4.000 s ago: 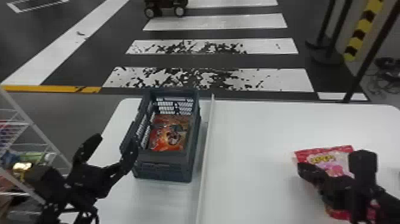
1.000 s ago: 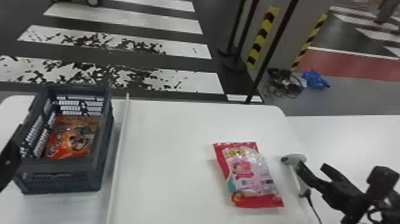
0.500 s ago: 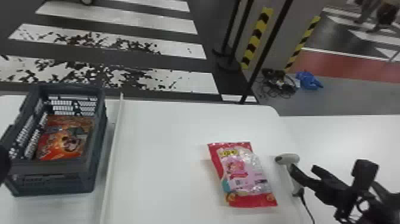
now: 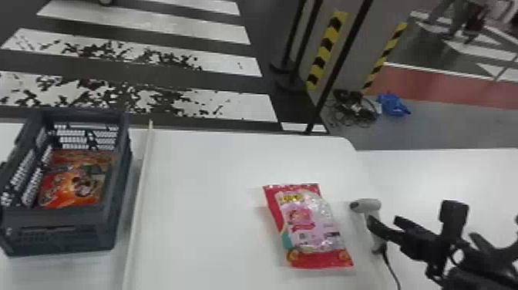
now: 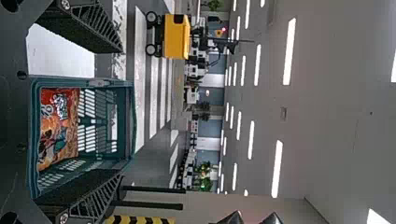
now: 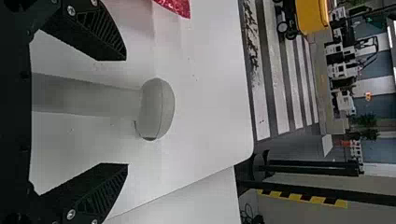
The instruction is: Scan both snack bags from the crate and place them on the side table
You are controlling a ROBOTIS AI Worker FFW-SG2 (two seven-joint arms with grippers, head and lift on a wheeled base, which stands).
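My right gripper (image 4: 410, 216) stands open beside the handle of the grey hand scanner (image 4: 366, 205), lying on the white side table (image 4: 208, 185). In the right wrist view the scanner (image 6: 157, 109) points its handle between the spread fingers of my right gripper (image 6: 126, 112), not clamped. Left of the scanner, the red and pink snack bag (image 4: 308, 227) lies flat. An orange snack bag (image 4: 73, 189) rests inside the dark crate (image 4: 58, 221). From the left wrist view, my open left gripper (image 5: 118, 112) faces the crate (image 5: 128, 116), which holds the orange bag (image 5: 58, 130).
A thin raised white strip (image 4: 140, 193) runs between crate and red bag. The scanner's cable (image 4: 391, 270) trails toward the near edge. Another white surface (image 4: 443, 173) adjoins on the right. Black posts (image 4: 339, 65) stand beyond the tables.
The head view has turned right since the earliest frame. My right gripper has left its place over the red bag and moved right, to the scanner. The bag stayed on the table.
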